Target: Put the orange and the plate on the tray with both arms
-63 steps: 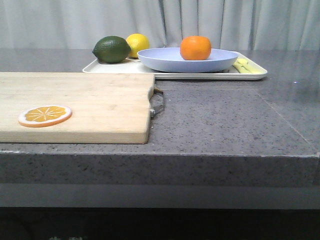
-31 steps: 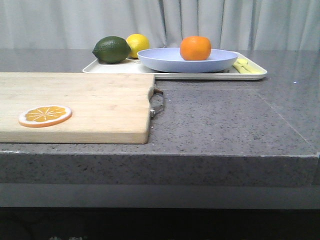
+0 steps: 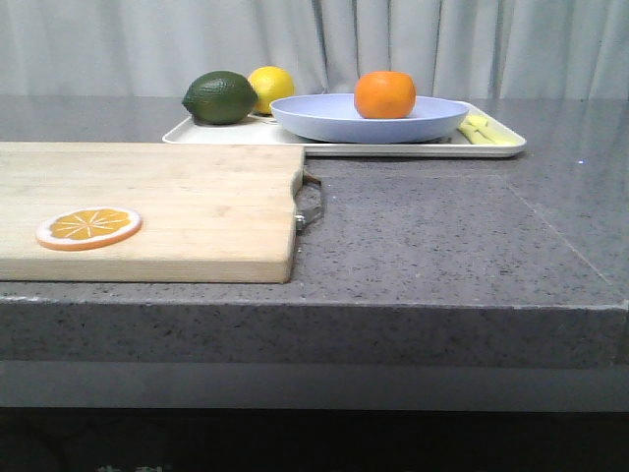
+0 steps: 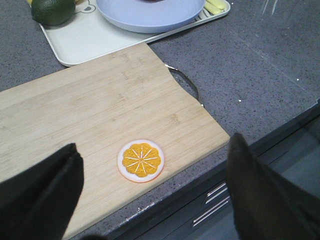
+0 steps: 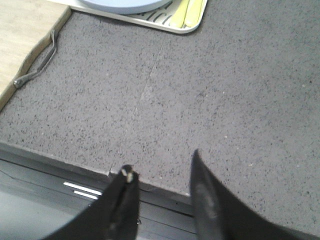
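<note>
sitting in the plate (image 3: 369,120), the orange (image 3: 384,94) rests right of centre on the tray (image 3: 324,147) at the far side of the counter (image 3: 442,236). an avocado (image 3: 219,97) and lemon (image 3: 271,88) share the tray's left end. the left gripper (image 4: 150,200) hangs spread wide, empty, above the cutting board (image 3: 147,206) and its orange slice (image 3: 88,227). the right gripper (image 5: 162,200) hovers parted and empty over the counter's near edge.

Only the wrist views show the robot. The left gripper (image 4: 152,192) has two broad, matte black fingers (image 4: 42,192) with blunt, wedge-shaped outlines. The right gripper (image 5: 162,172) has two black fingers (image 5: 207,200) that taper to narrow tips; one tip carries a small pale mark. No cables, screws or labels are visible.
</note>
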